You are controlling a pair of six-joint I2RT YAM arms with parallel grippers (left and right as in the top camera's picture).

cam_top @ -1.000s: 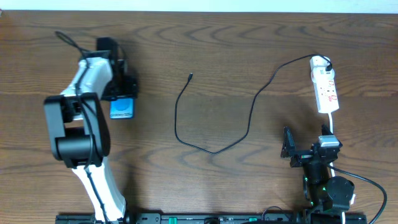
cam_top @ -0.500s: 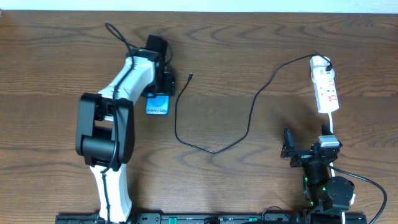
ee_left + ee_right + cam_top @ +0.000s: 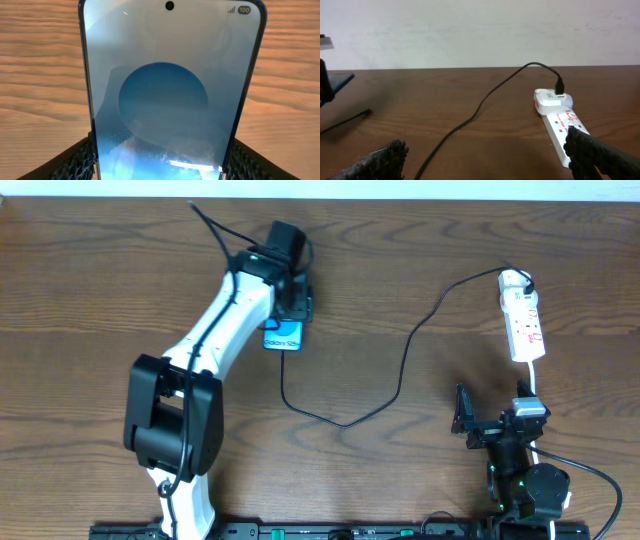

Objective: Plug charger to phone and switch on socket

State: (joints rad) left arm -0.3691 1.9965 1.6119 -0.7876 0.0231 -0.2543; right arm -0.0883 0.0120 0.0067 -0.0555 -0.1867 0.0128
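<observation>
My left gripper (image 3: 288,315) is shut on the phone (image 3: 283,337), a slim handset with a light blue screen, and holds it over the table's upper middle. In the left wrist view the phone (image 3: 170,95) fills the frame between both fingers (image 3: 75,160). The charger (image 3: 400,375), a thin black cable, loops from the socket (image 3: 524,320) across the table to beneath the phone; its free end is hidden there. My right gripper (image 3: 493,415) stands open just below the socket (image 3: 557,120), with nothing between its fingers (image 3: 602,155). The charger (image 3: 485,102) is plugged in at the socket's far end.
The socket's white lead (image 3: 533,380) runs down toward the right arm's base (image 3: 530,490). A pale wall (image 3: 480,30) rises behind the table's far edge. Bare wood (image 3: 100,270) lies to the left of the left arm.
The left arm has swung to the right with the phone in its grip, from the far left of the table to the cable's free end. The right arm has not moved.
</observation>
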